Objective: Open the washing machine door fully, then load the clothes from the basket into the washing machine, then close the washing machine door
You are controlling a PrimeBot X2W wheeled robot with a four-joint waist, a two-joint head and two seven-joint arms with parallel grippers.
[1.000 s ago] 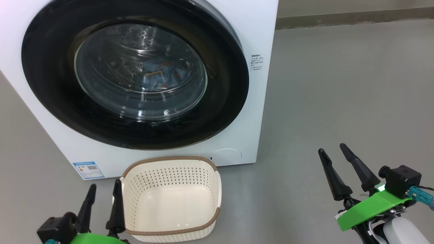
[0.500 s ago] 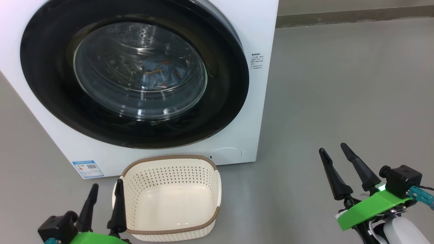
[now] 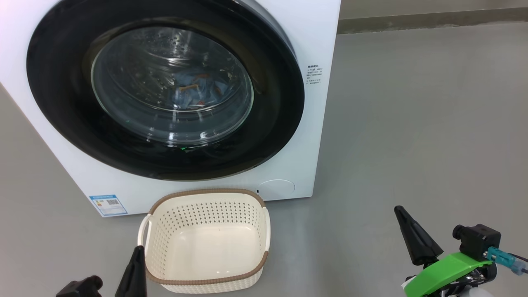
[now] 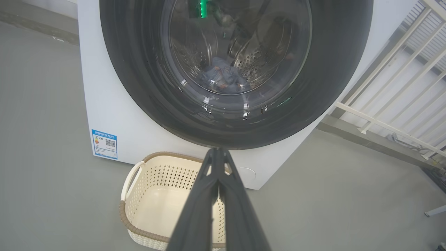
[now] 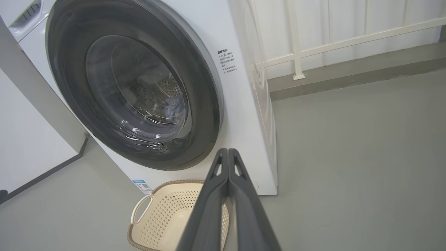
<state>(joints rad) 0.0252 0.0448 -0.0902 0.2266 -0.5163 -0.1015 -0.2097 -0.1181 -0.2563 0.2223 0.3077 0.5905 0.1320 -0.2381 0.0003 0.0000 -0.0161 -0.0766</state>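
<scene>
While the washing machine door (image 3: 62,103) sits shut against the washing machine (image 3: 297,165), you can see the clothes (image 3: 198,93) through it, lying in the drum (image 4: 258,59); the basket (image 3: 206,192) stands on the floor (image 3: 412,123) just in front; your left end effector (image 4: 217,153) and right end effector (image 5: 227,153) are each pinched closed, gripping nothing.

The head camera looks down from up high, close to the washing machine (image 3: 297,165). Both wrist cameras sit lower and look straight at its door (image 4: 139,87). All three see the basket (image 3: 206,216).
</scene>
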